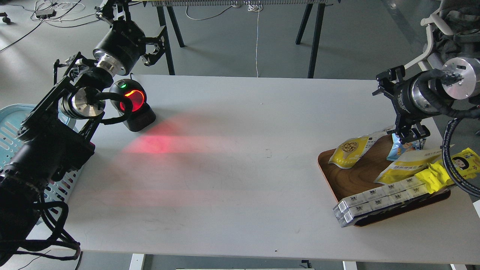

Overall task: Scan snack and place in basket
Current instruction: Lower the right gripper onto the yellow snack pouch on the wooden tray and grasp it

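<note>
The snack (350,150), a yellow-and-white pouch with a round picture of beige nuts, lies on the left part of a brown wooden tray (356,178) at the table's right. My right gripper (394,110) hovers open just above and right of it, its lower finger over the blue-and-white packet (403,145). It holds nothing. The light blue basket (13,122) stands at the far left, mostly hidden behind my left arm. My left gripper (137,20) is open and empty, raised beyond the table's back left corner.
A black barcode scanner (133,103) with a glowing red window stands at the back left and casts red light on the table. The tray also holds a second yellow-and-white pouch (408,165), a bright yellow wrapper (450,167) and white boxes (378,198).
</note>
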